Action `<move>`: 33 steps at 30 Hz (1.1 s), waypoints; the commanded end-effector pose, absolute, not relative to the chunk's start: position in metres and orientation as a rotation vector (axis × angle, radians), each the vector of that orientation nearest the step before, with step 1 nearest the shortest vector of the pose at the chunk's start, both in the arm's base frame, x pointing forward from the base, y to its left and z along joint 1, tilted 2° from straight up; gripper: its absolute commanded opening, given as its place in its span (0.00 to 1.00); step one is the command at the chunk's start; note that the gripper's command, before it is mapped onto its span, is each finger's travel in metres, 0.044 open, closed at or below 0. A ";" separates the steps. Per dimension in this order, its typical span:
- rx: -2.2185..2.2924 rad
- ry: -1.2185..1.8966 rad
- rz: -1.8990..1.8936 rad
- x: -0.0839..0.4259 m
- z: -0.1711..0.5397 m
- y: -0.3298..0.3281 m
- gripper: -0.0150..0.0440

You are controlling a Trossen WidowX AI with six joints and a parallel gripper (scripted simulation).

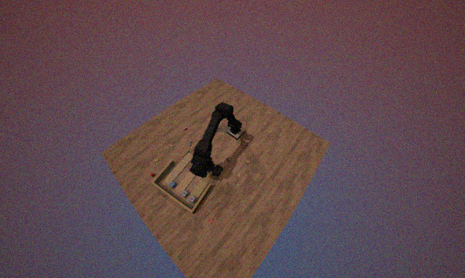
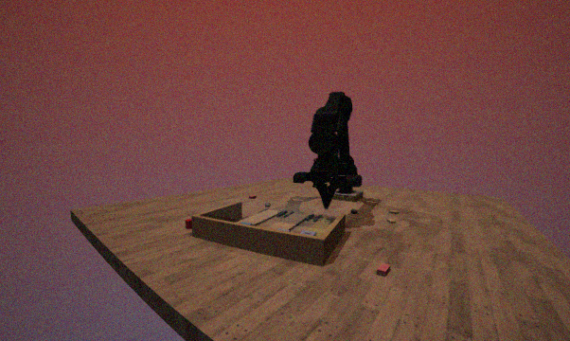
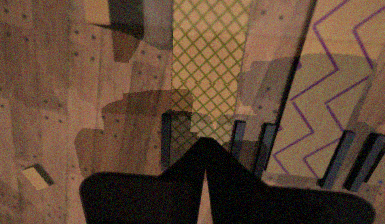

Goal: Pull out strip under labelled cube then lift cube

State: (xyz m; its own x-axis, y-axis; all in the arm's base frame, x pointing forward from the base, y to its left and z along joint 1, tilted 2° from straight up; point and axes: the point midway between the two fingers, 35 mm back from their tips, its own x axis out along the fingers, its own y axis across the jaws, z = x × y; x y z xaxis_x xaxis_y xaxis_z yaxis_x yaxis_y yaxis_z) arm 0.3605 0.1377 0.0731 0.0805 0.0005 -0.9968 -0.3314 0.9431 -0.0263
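My gripper point(image 2: 326, 206) point(image 3: 206, 143) is shut and empty, pointing down over the near end of the green-lattice strip point(image 3: 208, 55). A purple-zigzag strip point(image 3: 320, 87) lies to its right in the wrist view. A blue-dotted strip shows only at that view's right edge. In the top view, two pale grey cubes point(image 1: 192, 199) point(image 1: 184, 193) and a blue cube point(image 1: 172, 184) sit near the tray's far wall. The grey cubes bear dark marks, too blurred to read, so I cannot tell which one is the labelled cube. The cubes are outside the wrist view.
The wooden tray point(image 1: 174, 196) point(image 2: 261, 240) has raised walls. Dark upright rails point(image 3: 166, 140) point(image 3: 238, 139) flank the strips' near ends. A red block point(image 1: 211, 221) point(image 2: 383, 270) and a red piece point(image 1: 152, 174) point(image 2: 188, 224) lie outside it, with several small blocks around.
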 end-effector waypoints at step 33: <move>-0.269 1.484 0.252 0.360 0.036 0.140 0.25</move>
